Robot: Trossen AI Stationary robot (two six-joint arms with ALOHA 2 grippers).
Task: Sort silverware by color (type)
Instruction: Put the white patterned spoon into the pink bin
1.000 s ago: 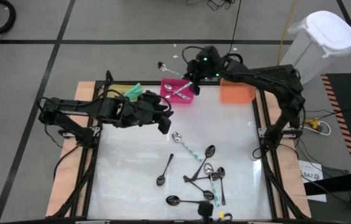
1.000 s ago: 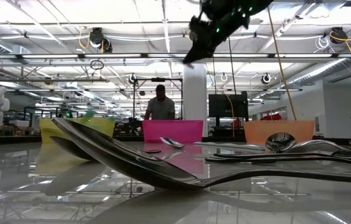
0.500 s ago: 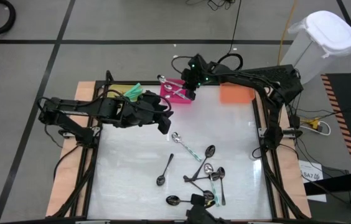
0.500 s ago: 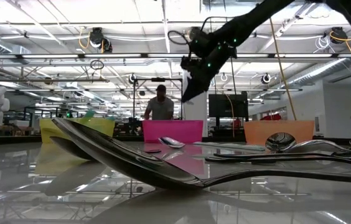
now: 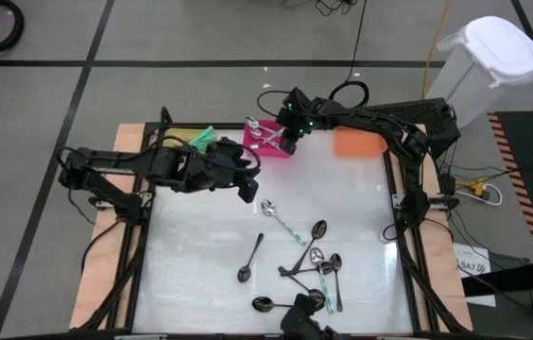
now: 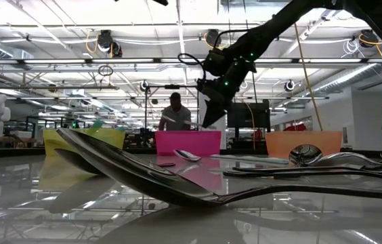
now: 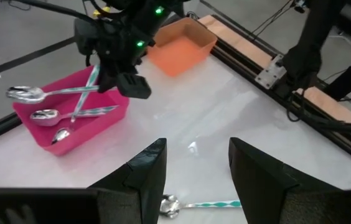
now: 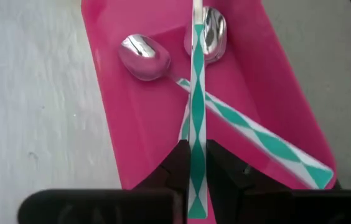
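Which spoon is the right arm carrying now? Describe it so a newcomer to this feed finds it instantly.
Start at the pink bin at the table's far edge, between the yellow and orange bins. The right gripper hangs just over it, shut on a teal-patterned spoon. Unlike the two similar spoons lying crossed in the bin, this one is gripped by its handle, its bowl jutting out over the bin's outer rim.

Apart from "SA7" on a white sign beside the table, no text, label, brand, number or sign can be read anywhere in these views.
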